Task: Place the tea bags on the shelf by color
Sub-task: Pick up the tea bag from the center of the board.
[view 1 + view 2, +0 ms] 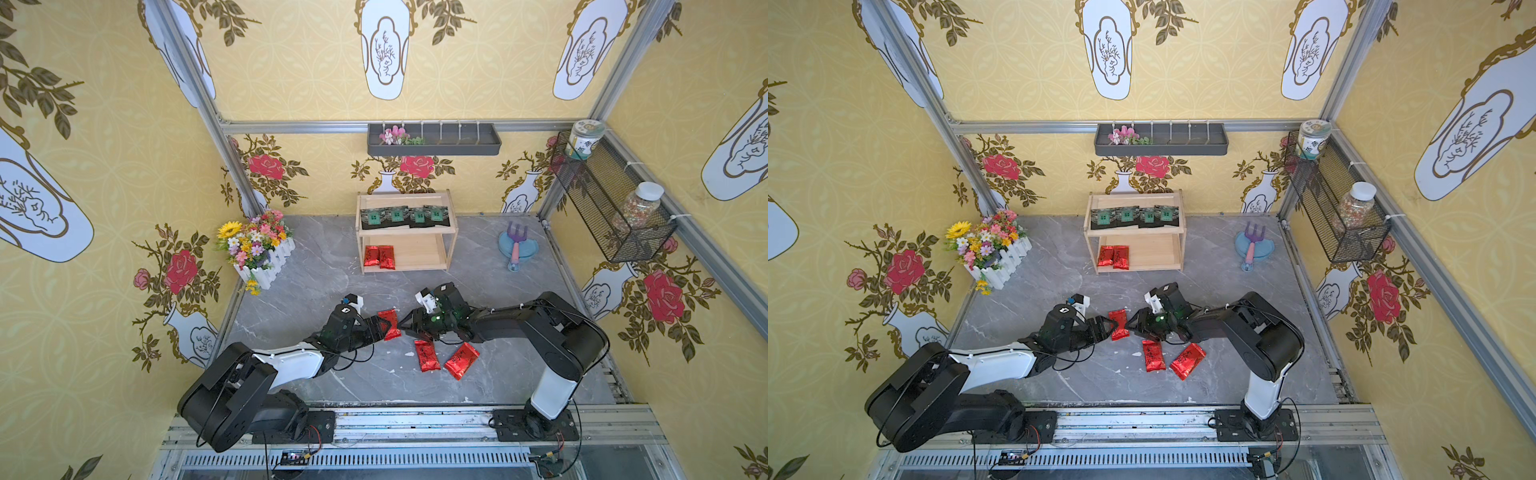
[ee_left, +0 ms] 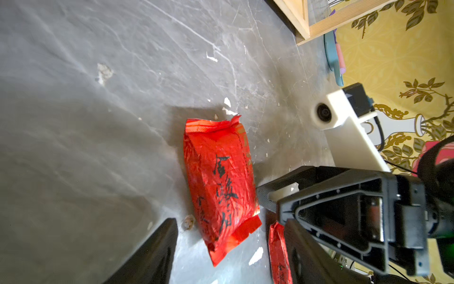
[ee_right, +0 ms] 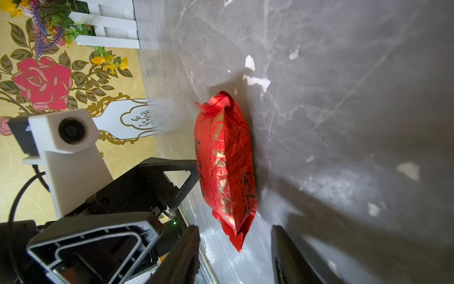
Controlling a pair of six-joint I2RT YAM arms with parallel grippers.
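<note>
Tea bag [image 1: 389, 324] of red foil stands on its long edge on the grey counter [image 1: 316, 266], directly between the two grippers. From opposite sides the left gripper [image 1: 381, 329] and the right gripper [image 1: 403, 326] point at each other, one at each flat face of the bag. Both have their jaws apart. In each wrist view the bag's end sits in the gap just ahead of the fingers, and neither grips it. Whether a fingertip presses the foil cannot be told.

Two loose red bags [image 1: 427, 355] lie flat beside the right gripper, on the side nearer the robot's bases.

Well beyond both grippers stands the shelf [image 1: 405, 197]. Four black bags [image 1: 405, 217] lie in a row on its top tier. A red pair [image 1: 379, 257] lies on the lower tier, at the end nearer the left gripper.
</note>
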